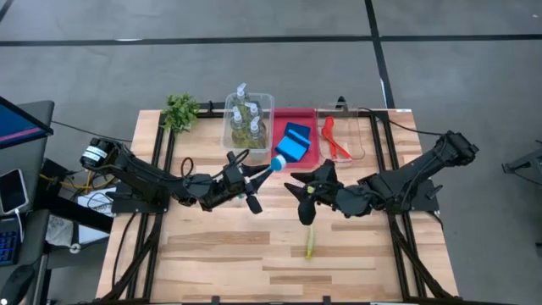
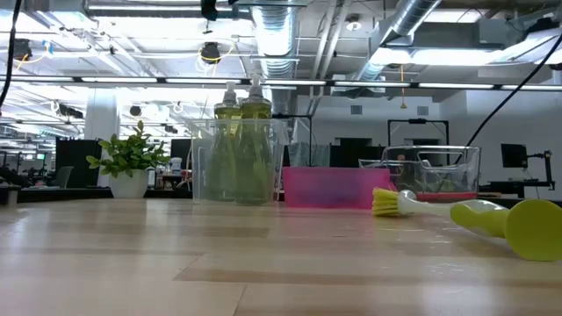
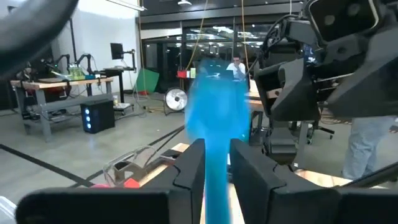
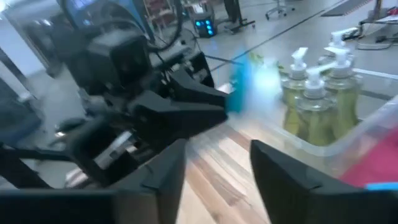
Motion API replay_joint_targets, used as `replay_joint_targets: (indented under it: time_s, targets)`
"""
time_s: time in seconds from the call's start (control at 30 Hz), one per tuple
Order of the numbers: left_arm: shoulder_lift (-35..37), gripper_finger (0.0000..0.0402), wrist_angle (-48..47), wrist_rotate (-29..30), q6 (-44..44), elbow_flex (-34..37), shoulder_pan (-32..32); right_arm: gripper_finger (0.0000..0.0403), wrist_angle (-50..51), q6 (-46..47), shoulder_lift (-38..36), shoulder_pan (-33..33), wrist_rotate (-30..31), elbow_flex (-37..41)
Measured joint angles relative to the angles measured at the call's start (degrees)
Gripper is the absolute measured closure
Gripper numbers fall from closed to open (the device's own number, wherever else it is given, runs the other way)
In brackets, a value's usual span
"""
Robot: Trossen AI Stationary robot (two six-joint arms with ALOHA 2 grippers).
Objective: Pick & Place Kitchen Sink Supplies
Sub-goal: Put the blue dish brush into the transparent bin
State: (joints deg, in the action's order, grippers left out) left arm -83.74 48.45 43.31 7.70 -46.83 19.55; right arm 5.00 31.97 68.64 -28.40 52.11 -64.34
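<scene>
My left gripper (image 1: 252,178) hangs over the table's middle, shut on a blue brush (image 1: 269,169) whose head (image 1: 277,163) points toward the red tray (image 1: 310,161). My right gripper (image 1: 303,193) hangs beside it, open, with nothing between its fingers (image 4: 214,168). A yellow-green brush (image 1: 309,241) lies flat on the table below the right gripper; in the low view it is the brush (image 2: 474,216) at the right. Pump bottles (image 1: 244,119) stand in a clear tub (image 1: 268,103). Blue sponges (image 1: 294,142) lie in the tray. Red brushes (image 1: 335,140) lie in another clear tub (image 1: 364,135). My left gripper pinches the blue brush's handle (image 3: 214,174) between its two fingers (image 3: 189,168). The fingers come about level from the table's left, and the brush runs on forward past them. It is lifted clear of the table, with its head (image 3: 216,106) out in front.
A small green plant (image 1: 180,110) stands at the far left corner. The tubs and the tray line the far edge. Bare wood (image 1: 212,254) lies toward the near edge, apart from the yellow-green brush. The two grippers hang close together.
</scene>
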Motion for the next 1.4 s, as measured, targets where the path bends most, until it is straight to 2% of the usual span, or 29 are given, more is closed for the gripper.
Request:
replay_joint_targets:
  time_s: [0.17, 0.27, 0.37, 0.5, 0.8, 0.9, 1.1, 1.27, 1.4]
  targets:
    - [0.0, 0.0354, 0.0, 0.0, 0.0, 0.0, -0.5, 0.0162, -3.0, 0.0, 0.0, 1.8, -3.0, 0.0]
    - [0.0, 0.0377, 0.0, 0.0, 0.0, 0.0, -0.7, 0.0137, -3.3, 0.0, 0.0, 2.7, -3.4, 0.0]
    - [0.0, 0.0395, -0.6, -0.1, 0.0, 0.0, -0.7, 0.0129, -3.3, 0.0, 0.0, 3.6, -4.0, 0.0]
    - [0.0, 0.0392, -2.1, -0.1, 0.0, 0.0, -0.7, 0.0128, -2.7, -0.3, 0.0, 3.9, -4.2, 0.0]
    - [-0.1, 0.0391, -14.6, -0.9, -1.3, 0.0, -1.0, 0.0128, -2.0, -2.8, 0.0, 3.3, -4.3, 0.0]
    - [-0.1, 0.0380, -19.2, -2.0, -6.3, 0.0, -2.3, 0.0128, -2.0, -3.9, 0.0, 3.2, -4.3, 0.0]
    - [-1.9, 0.0334, -27.5, -9.1, -15.7, 0.0, -6.5, 0.0128, -1.4, -4.0, 0.0, 2.9, -4.3, 0.0]
    - [-8.6, 0.0288, -28.1, -20.1, -21.2, 0.0, -9.8, 0.0128, 0.8, -3.6, 0.1, 2.8, -4.3, 0.0]
    - [-15.3, 0.0253, -28.1, -22.4, -25.2, 0.0, -10.3, 0.0128, 1.4, -3.1, 0.1, 2.2, -4.3, 0.0]
